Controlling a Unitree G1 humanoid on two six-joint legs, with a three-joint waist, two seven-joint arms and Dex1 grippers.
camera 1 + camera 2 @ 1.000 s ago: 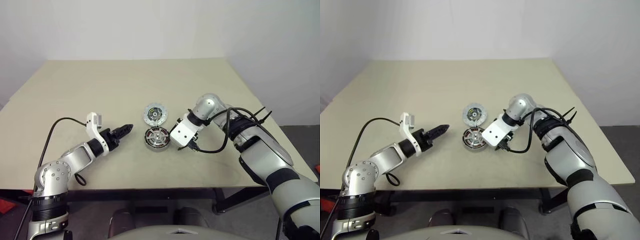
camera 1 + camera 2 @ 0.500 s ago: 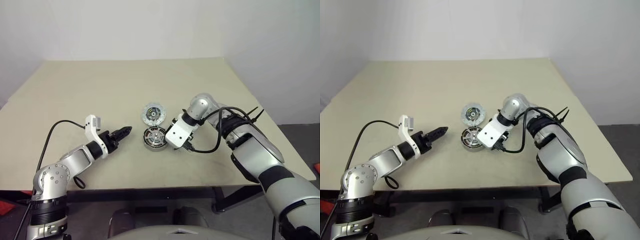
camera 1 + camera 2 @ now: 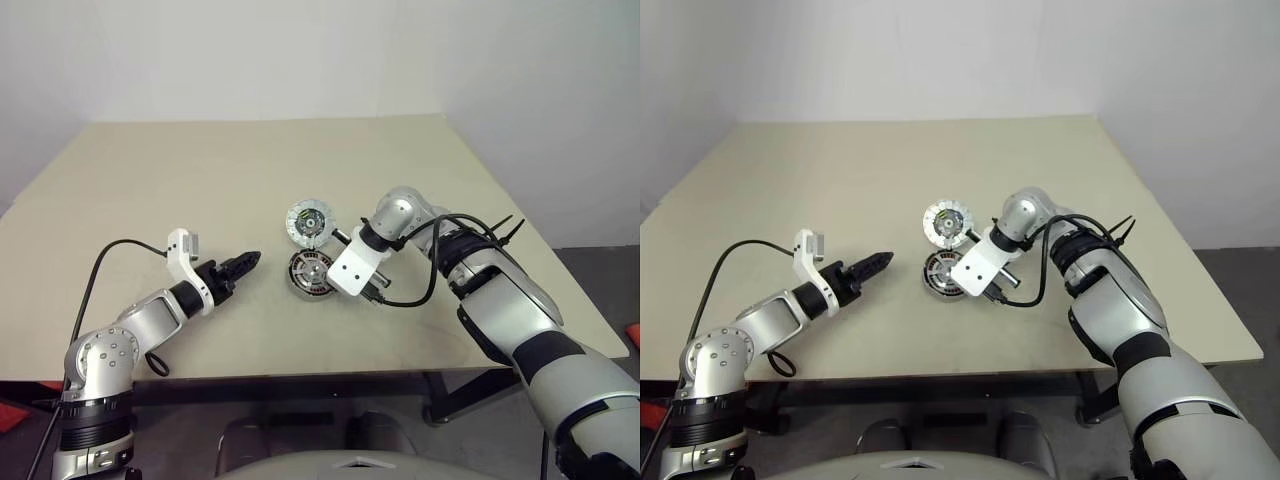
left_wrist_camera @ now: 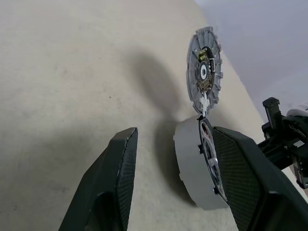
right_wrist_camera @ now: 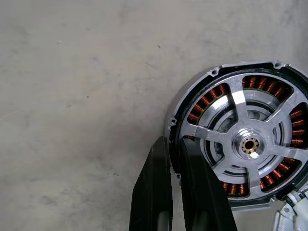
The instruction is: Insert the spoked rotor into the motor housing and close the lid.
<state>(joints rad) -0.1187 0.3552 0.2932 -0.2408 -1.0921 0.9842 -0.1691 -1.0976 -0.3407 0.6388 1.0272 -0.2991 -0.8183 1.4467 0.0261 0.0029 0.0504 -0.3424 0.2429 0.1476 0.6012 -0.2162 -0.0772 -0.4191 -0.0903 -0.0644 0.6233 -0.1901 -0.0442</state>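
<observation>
The right end effector [image 5: 175, 180] has its two black fingers pinched narrow on the silver rim of the round motor housing [image 5: 243, 139], one finger outside the wall and one just inside. The ring of copper-brown windings shows between the silver spokes of the spoked rotor [image 5: 249, 143], which already sits in the housing with its hub centred. The flat silver-grey lid [image 3: 307, 222], with its dark and greenish centre, is held up off the beige desk [image 3: 200, 180] just beyond the housing, seemingly joined to it by a small white link at the rim, on the far side from the right end effector.

The step in hand looks like steadying the housing so the lid can be swung over. To do it well, the grip on the rim should stay firm but low, clear of the lid's path.

The left end effector [image 4: 175, 159] stands moderately wide and empty, the housing's side wall just ahead between its fingers; it seems best placed to reach past the housing and flip the lid.
</observation>
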